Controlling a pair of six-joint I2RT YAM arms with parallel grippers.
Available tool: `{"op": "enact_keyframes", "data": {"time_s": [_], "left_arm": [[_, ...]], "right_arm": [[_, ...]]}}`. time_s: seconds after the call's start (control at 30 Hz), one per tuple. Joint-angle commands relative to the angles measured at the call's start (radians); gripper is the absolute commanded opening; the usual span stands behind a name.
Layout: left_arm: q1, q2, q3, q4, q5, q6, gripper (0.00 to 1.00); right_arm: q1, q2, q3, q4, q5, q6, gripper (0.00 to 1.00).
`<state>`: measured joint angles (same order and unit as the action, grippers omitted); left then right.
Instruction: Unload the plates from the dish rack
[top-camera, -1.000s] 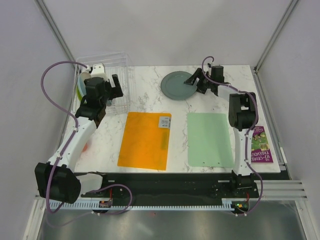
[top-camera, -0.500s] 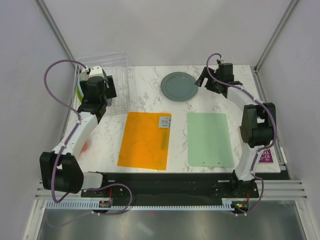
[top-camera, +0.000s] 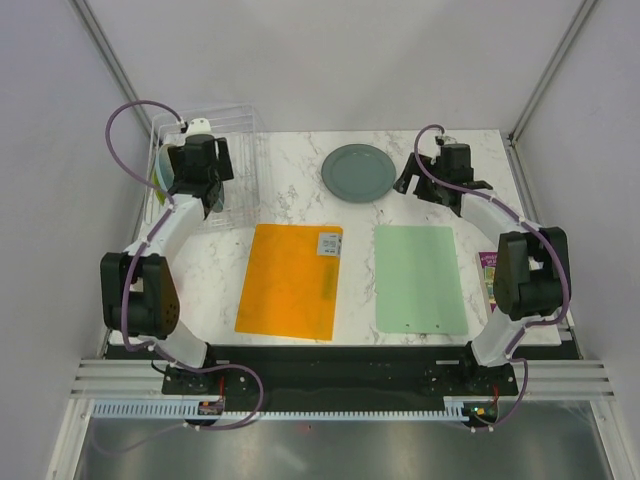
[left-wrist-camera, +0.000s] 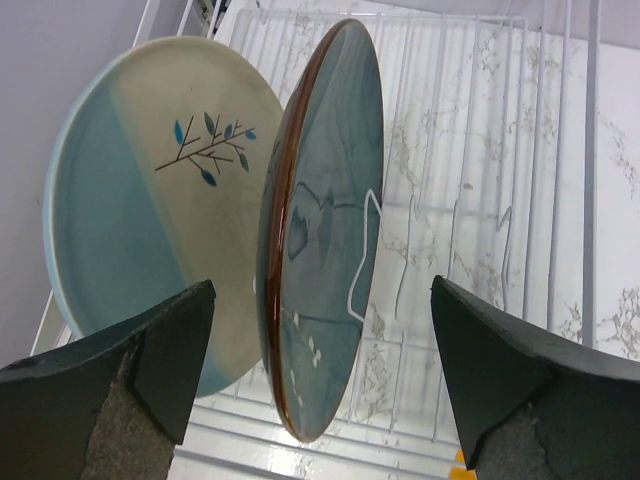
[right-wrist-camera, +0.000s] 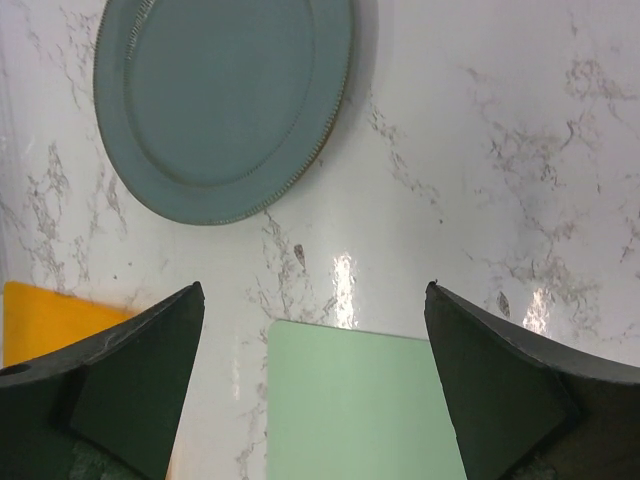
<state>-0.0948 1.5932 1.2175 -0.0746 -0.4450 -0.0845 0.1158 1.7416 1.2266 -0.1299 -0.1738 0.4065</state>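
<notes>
Three plates stand on edge in the white wire dish rack (left-wrist-camera: 480, 200) (top-camera: 245, 150): a yellow-green one at the far left, a pale blue and cream one with a branch motif (left-wrist-camera: 150, 200) and a dark blue-grey one with a brown rim (left-wrist-camera: 320, 220). My left gripper (left-wrist-camera: 320, 290) (top-camera: 200, 180) is open inside the rack, its fingers on either side of the blue-grey plate's rim and clear of it. A grey-green plate (top-camera: 357, 172) (right-wrist-camera: 220, 100) lies flat on the marble table. My right gripper (right-wrist-camera: 315, 287) (top-camera: 425, 185) hangs open and empty to its right, over the far edge of the green mat.
An orange mat (top-camera: 292, 280) and a pale green mat (top-camera: 420, 277) (right-wrist-camera: 360, 400) lie flat mid-table. A purple booklet (top-camera: 489, 265) peeks out behind the right arm at the table's right edge. Enclosure walls stand close behind the rack and on both sides.
My right gripper has drawn back to the right and nearer, away from the grey-green plate lying on the table. The left gripper has moved deeper into the rack over the standing plates.
</notes>
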Motion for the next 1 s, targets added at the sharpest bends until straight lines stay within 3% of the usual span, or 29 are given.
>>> {"op": "enact_keyframes", "data": {"time_s": [0.0,0.13,0.2,0.23,0.27,0.3,0.47,0.77,0.97], "left_arm": [[0.003,0.053,0.065,0.081,-0.064,0.045,0.86],[0.003,0.105,0.068,0.130,-0.107,0.068,0.75],[0.003,0.126,0.080,0.124,-0.124,0.075,0.61],[0.003,0.134,0.079,0.122,-0.130,0.074,0.48],[0.003,0.134,0.076,0.125,-0.138,0.071,0.12],[0.003,0.131,0.068,0.128,-0.147,0.068,0.04],[-0.006,0.106,0.065,0.153,-0.156,0.083,0.02],[-0.083,0.070,0.137,0.291,-0.389,0.397,0.02],[-0.128,-0.021,0.181,0.314,-0.402,0.470,0.02]], "right_arm": [[0.002,-0.047,-0.033,0.016,-0.004,-0.023,0.98],[0.002,-0.059,-0.062,0.016,-0.004,-0.025,0.98],[0.002,-0.070,-0.070,0.015,-0.004,-0.026,0.98],[0.002,-0.074,-0.079,0.015,-0.003,-0.026,0.98],[0.002,-0.076,-0.084,0.015,-0.001,-0.025,0.98],[0.002,-0.082,-0.087,0.015,0.002,-0.026,0.98],[0.004,-0.086,-0.114,0.018,0.005,-0.023,0.98],[0.027,-0.128,-0.130,0.012,0.020,-0.023,0.98],[0.054,-0.169,-0.114,-0.004,0.019,-0.034,0.98]]}}
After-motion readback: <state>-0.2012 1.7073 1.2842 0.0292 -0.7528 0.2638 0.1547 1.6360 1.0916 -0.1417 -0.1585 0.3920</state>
